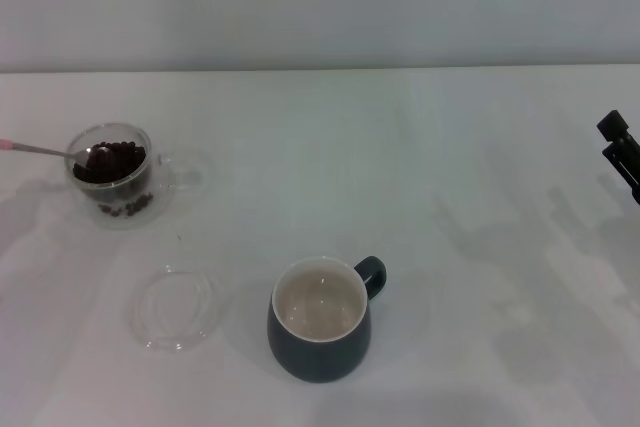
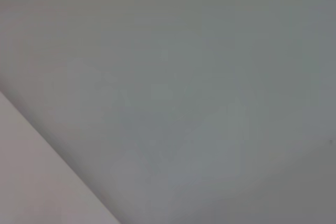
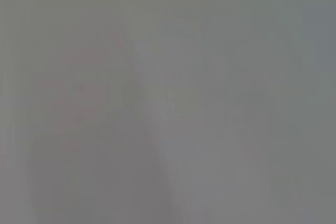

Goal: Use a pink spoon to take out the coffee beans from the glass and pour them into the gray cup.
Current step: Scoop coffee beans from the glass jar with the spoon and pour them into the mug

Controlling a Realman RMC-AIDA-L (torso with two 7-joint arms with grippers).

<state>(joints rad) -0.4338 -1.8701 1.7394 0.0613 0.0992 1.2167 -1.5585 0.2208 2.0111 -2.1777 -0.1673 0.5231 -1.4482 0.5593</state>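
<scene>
The pink spoon (image 1: 45, 150) rests with its bowl on the coffee beans (image 1: 112, 161) in the glass (image 1: 112, 188) at nine o'clock; the gray cup (image 1: 320, 332) stands at six. The right hand (image 1: 622, 153) sits at three o'clock, and I cannot tell its state.

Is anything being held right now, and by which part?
It cannot be told. The pink-handled metal spoon rests its bowl in the clear glass of coffee beans, its handle running off the left edge; any hold there is out of view.

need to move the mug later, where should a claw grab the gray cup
Grip the loop handle of the gray cup: it sticks out at the rim on the robot's right, far side, clear of everything. The right claw, at the table's right edge, could come in from that side. The body is round and wide.
</scene>
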